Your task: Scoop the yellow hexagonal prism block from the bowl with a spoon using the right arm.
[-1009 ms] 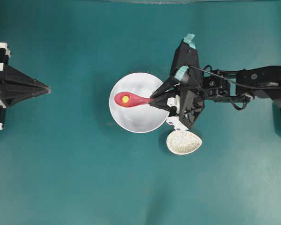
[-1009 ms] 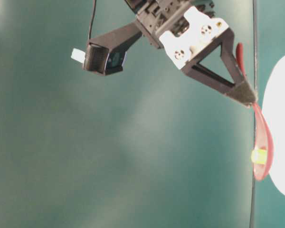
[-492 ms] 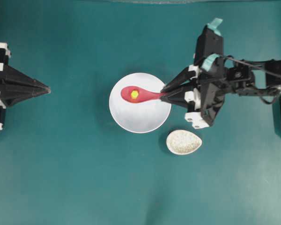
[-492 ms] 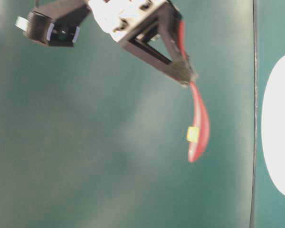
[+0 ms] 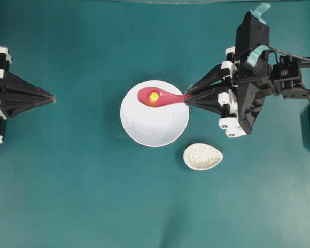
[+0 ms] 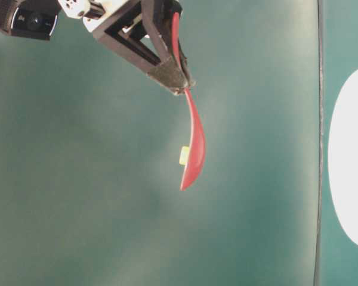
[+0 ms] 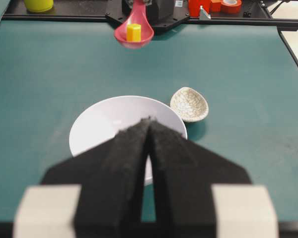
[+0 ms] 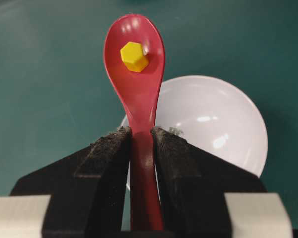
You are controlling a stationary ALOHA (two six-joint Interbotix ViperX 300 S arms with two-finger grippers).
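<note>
Our right gripper (image 8: 141,141) was clamped on the handle of the spoon (image 8: 137,84), holding it in the air above the bowl (image 5: 154,116). Our left gripper (image 7: 150,130) was held still in the air at the table's left side, jaws pressed together with nothing between them. The speckled dish (image 5: 202,156) sat just beside the bowl. In the spoon's scoop lay the yellow hexagonal prism block (image 8: 134,56).

Right gripper (image 6: 178,83) at top, jaws clamped on red spoon (image 6: 194,146) handle. Yellow block (image 6: 184,155) sits in scoop. White bowl (image 6: 349,164) at right edge, apart.
</note>
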